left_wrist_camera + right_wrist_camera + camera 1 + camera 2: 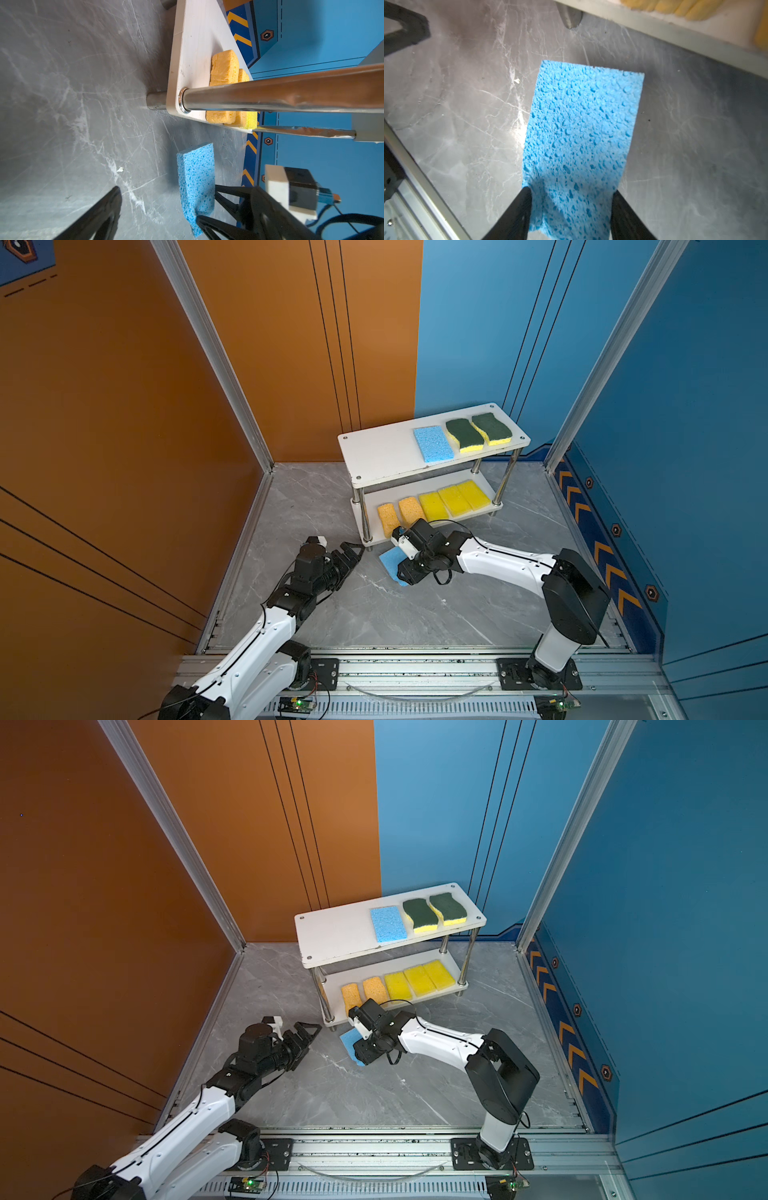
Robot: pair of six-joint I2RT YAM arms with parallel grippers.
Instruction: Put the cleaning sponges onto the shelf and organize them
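The left end effector (350,559) hangs empty above the table (374,614), its fingers apart. To its right, just in front of the shelf (376,452), the right end effector (571,194) is clamped on a light blue sponge (581,124). In both top views the wrist hides most of it, so I cannot tell if it touches the table. Eight other sponges (433,443) lie on the shelf, the lower row partly hidden.

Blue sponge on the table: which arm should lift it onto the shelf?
Right. The right gripper is closed around the blue sponge, touching both sides; the left gripper hangs open nearby, holding nothing.
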